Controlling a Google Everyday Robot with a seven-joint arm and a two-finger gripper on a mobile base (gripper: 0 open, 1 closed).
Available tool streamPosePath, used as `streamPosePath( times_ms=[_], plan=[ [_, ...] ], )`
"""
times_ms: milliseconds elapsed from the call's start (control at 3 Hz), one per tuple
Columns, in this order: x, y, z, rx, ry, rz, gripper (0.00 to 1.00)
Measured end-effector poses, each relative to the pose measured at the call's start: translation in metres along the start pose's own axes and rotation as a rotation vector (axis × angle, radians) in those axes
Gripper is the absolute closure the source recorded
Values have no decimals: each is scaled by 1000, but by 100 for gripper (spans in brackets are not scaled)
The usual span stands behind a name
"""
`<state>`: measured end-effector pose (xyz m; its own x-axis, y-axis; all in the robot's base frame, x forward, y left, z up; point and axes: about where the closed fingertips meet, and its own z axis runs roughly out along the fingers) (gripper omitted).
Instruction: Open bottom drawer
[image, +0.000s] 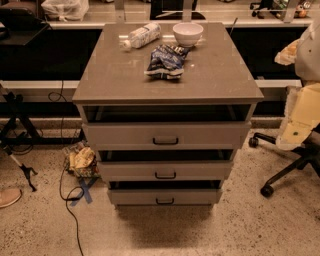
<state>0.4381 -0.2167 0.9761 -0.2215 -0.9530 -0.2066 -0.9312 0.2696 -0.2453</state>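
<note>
We are seeing the bottom drawer (165, 196) sitting lowest in the cabinet (215, 75), showing only a thin dark gap above its front, so we are judging the pull mostly undone; the tool (295, 127) is hanging at the right edge, well apart, and it is open

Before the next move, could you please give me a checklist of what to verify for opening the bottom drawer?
1. The handle of the bottom drawer is visible and unobstructed: ok.
2. Drawer pulled out: not ok; no tray shows.
3. The gripper is at the handle: not ok; it is well away from it, at the right edge.
4. Nothing lies on the floor in the drawer's path: ok.
5. The cable and chair base are apart from the drawer: ok.
</note>
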Motion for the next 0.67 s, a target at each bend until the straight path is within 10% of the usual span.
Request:
streamPosePath(
  times_ms=[667],
  plan=[
    [7,-1,9,-10,-24,20,0]
  ],
)
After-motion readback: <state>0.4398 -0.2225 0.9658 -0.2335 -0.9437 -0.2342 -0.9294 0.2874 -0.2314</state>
